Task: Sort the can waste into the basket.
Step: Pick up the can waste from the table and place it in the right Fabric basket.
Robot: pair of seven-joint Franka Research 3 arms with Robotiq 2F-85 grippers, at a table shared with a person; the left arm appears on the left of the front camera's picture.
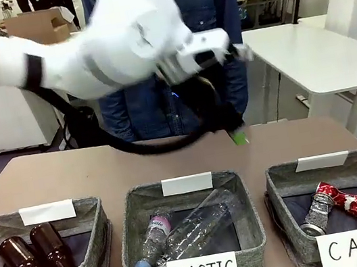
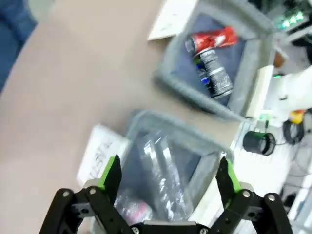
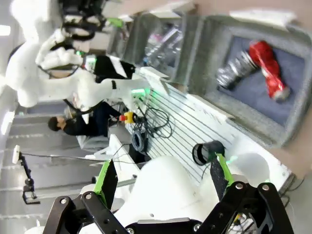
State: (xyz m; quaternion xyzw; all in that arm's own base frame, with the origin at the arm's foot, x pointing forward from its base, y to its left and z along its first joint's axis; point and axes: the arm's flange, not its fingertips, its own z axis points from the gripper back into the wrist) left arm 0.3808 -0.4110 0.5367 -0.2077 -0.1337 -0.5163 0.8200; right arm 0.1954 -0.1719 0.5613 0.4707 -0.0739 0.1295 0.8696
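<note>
Both cans, the red can (image 1: 346, 203) and the silver can (image 1: 315, 213), lie touching inside the CAN basket (image 1: 282, 181) at the table's near right corner. Left claw (image 2: 168, 178) and right claw (image 3: 163, 180) are both spread wide, holding nothing.

A brown table (image 1: 170, 162) is seen, on which 3 grey fabric baskets are set in a row along the near edge. The basket signed "BOTTLE" (image 1: 95, 250) is placed at the left, the one signed "PLASTIC" (image 1: 131, 241) in the middle, and the basket signed "CAN" (image 1: 281, 215) at the right.
</note>
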